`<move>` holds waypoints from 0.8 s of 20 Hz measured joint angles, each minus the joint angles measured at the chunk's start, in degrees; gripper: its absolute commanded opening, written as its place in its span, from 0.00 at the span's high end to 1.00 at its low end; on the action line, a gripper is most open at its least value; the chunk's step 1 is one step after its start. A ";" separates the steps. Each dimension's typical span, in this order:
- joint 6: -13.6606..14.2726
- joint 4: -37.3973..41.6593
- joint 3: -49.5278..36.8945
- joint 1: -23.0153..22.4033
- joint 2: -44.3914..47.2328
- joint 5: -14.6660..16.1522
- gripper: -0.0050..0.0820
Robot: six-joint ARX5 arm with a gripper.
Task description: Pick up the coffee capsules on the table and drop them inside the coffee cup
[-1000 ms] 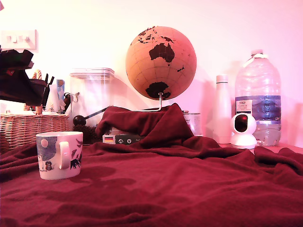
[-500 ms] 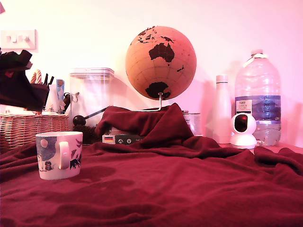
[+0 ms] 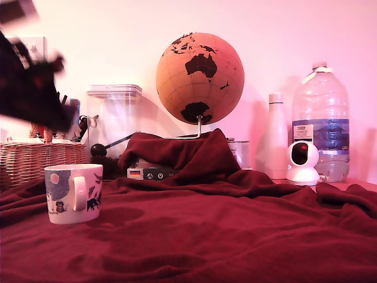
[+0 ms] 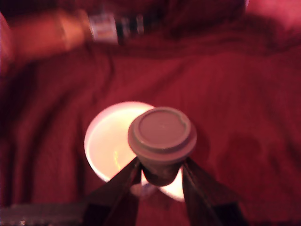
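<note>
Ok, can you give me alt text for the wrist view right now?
The claw grips a dark coffee capsule, flat rim toward the camera, above the open white coffee cup on wrinkled maroon cloth. The capsule overlaps the cup's rim on one side. The image is slightly blurred.

The arm [image 3: 32,88] is motion-blurred; the capsule [image 4: 162,136] hides part of the cup's [image 4: 110,141] mouth.

Your exterior camera sits low at cloth level, facing the back wall, near the white printed ceramic mug [image 3: 73,193]. Your wrist camera looks steeply down, close above that mug [image 4: 110,141]; both share the wrinkled maroon cloth [image 3: 224,236].
</note>
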 measured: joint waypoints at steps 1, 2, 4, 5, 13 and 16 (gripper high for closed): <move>0.26 -1.97 1.53 0.00 1.64 0.04 0.80; 0.42 -3.56 3.28 0.00 2.99 0.09 0.80; 0.48 -6.16 7.58 0.15 5.33 0.11 0.80; 0.70 -7.28 9.62 0.52 6.38 0.17 0.80; 1.09 -16.44 17.99 3.54 16.57 1.01 0.79; 1.38 -17.07 19.34 4.33 18.01 1.42 0.79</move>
